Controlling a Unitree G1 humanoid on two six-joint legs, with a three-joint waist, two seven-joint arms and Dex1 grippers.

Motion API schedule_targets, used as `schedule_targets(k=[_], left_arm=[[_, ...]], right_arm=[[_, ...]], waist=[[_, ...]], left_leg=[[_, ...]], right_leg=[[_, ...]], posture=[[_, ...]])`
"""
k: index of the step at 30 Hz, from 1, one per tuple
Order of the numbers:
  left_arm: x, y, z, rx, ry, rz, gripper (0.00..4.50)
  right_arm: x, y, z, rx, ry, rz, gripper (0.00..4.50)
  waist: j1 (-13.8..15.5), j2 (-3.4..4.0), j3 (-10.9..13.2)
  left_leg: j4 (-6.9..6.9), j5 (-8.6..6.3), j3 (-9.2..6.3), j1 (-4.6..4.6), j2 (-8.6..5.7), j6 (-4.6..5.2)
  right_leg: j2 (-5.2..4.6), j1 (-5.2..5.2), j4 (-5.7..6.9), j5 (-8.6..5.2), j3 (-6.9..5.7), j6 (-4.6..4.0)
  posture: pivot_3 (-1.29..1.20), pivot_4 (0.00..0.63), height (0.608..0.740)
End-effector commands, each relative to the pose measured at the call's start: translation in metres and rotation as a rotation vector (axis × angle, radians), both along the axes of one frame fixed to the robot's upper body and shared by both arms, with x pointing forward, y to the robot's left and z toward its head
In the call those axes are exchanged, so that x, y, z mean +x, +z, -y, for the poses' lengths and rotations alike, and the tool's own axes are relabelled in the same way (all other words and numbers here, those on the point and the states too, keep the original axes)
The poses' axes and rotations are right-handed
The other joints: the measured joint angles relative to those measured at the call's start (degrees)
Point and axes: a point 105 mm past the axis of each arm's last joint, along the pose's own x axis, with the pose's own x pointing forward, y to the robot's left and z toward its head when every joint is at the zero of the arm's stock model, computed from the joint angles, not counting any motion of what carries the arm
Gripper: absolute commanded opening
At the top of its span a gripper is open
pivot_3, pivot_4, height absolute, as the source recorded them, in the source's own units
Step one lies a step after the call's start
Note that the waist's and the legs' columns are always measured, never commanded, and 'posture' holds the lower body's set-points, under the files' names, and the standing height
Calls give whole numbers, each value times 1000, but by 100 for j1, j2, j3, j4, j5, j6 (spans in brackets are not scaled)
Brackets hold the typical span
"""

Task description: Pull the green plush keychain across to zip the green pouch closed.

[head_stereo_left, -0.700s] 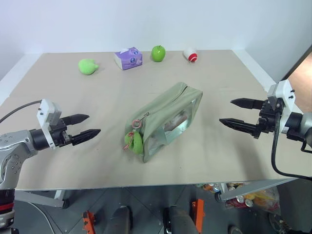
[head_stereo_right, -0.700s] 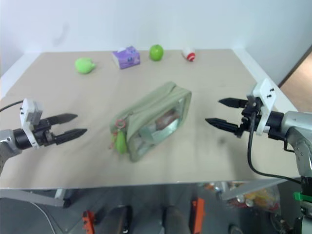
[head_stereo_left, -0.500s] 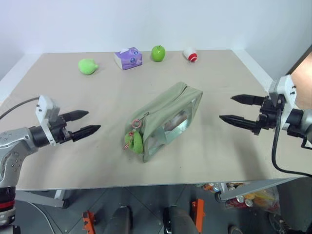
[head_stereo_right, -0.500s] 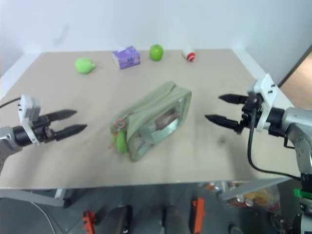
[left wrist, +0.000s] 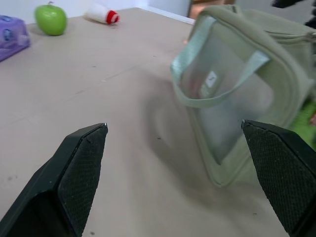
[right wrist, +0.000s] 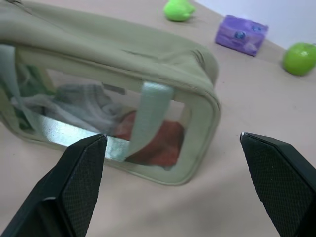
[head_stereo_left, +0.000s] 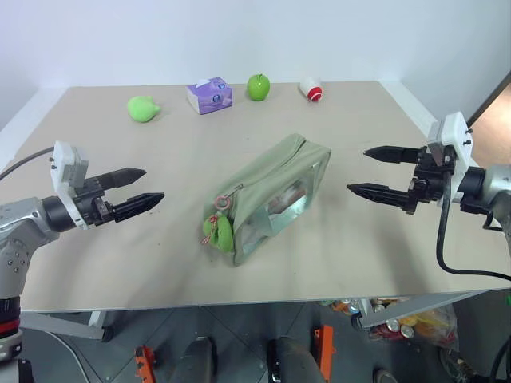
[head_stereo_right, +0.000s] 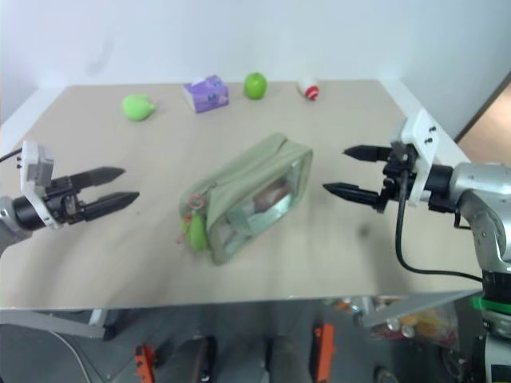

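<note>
Both grippers, left (head_stereo_left: 152, 184) and right (head_stereo_left: 360, 169), hang spread empty; the right has edged toward the unmoved pale sage-green fabric pouch (head_stereo_left: 271, 194), seemingly without touching it.

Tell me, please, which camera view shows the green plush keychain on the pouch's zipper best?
The left eye view shows it best: the green plush keychain hangs with its cord at the near end of the green pouch. The right eye view shows the same, less distinctly. The left wrist view catches a green sliver at its edge; the right wrist view shows the pouch's clear window.
</note>
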Motion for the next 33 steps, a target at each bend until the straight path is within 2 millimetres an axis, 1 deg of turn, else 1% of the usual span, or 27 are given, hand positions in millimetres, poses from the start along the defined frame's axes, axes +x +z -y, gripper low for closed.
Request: schedule_targets(k=[1, 2, 3, 4, 6, 7, 9, 11, 13, 16, 21, 25, 29, 33], left_arm=[[-9, 33, 9, 22, -77, 88, 4500], [-10, 35, 10, 22, -87, 89, 4500], [-15, 51, 20, 8, -147, 112, 4500], [-19, 62, 27, 1, -193, 129, 4500], [-25, 75, 38, -9, -257, 133, 4500], [-27, 78, 47, -1, -294, 128, 4500], [-34, 79, 66, 24, -382, 111, 4500], [-37, 76, 75, 38, -422, 77, 4500], [-38, 73, 79, 38, -438, 57, 4500], [-39, 70, 84, 49, -460, 43, 4500], [-36, 67, 88, 42, -462, 38, 4500], [-35, 62, 87, 49, -447, 40, 4500], [-34, 59, 83, 53, -413, 48, 4500], [-34, 59, 80, 48, -382, 56, 4500]], right_arm=[[-3, 34, -3, -63, 26, 127, 4481], [-2, 37, -4, -70, 32, 135, 4481], [-4, 47, -11, -93, 78, 166, 4481], [-5, 55, -17, -111, 112, 188, 4481], [-7, 62, -25, -146, 165, 214, 4481], [-10, 63, -31, -173, 206, 219, 4481], [-19, 63, -46, -268, 324, 223, 4481], [-27, 64, -55, -317, 414, 222, 4481], [-30, 61, -62, -342, 468, 210, 4481], [-30, 51, -72, -394, 534, 196, 4481], [-12, 42, -90, -442, 569, 230, 4481], [-2, 40, -104, -450, 605, 246, 4481], [3, 31, -111, -482, 646, 234, 4481], [7, 22, -113, -505, 667, 215, 4481]], waist=[[0, 0, 0], [0, -1, 0], [0, -1, 0], [-1, -1, 2], [-4, -4, 4], [-4, -5, 4], [-6, -5, 4], [-9, -4, 4], [-9, -5, 4], [-11, -7, 5], [-18, -7, 5], [-17, -7, 5], [-16, -7, 5], [-14, -6, 6]], left_leg=[[0, 0, 1, -6, 1, 0], [0, 0, 1, -10, 2, 0], [0, 0, 1, -10, 4, -1], [-2, 0, 1, -10, 4, -1], [3, 1, 0, -40, 5, -4], [6, 1, 0, -47, 9, -5], [5, 0, 1, -47, 12, -6], [1, -1, 2, -44, 12, -8], [0, -2, 2, -44, 19, -10], [4, -5, 3, -44, 41, -14], [11, -1, 3, -37, 77, -19], [11, 8, 2, -36, 96, -34], [11, 9, 2, -37, 103, -37], [10, 9, 2, -38, 104, -37]], right_leg=[[1, -7, 0, 2, 0, -2], [3, -9, 0, 2, 0, -2], [3, -8, -1, 2, 0, -1], [3, -8, -1, 1, 0, 0], [10, -35, 1, 10, 2, 8], [16, -42, 1, 26, 4, 28], [20, -41, 0, 25, 8, 33], [23, -41, 0, 22, 13, 37], [30, -43, 0, 22, 14, 36], [56, -45, 0, 26, 14, 21], [100, -56, 4, 51, 16, -25], [118, -58, 8, 59, 15, -40], [125, -59, 8, 60, 16, -41], [128, -62, 8, 60, 17, -41]], posture=[[0, 150, 740], [0, 150, 740], [0, 150, 740], [0, 150, 740], [0, 150, 740], [0, 150, 740], [0, 150, 740], [0, 150, 740], [0, 150, 740], [0, 150, 740], [0, 150, 740], [0, 150, 740], [0, 150, 740], [0, 150, 740]])
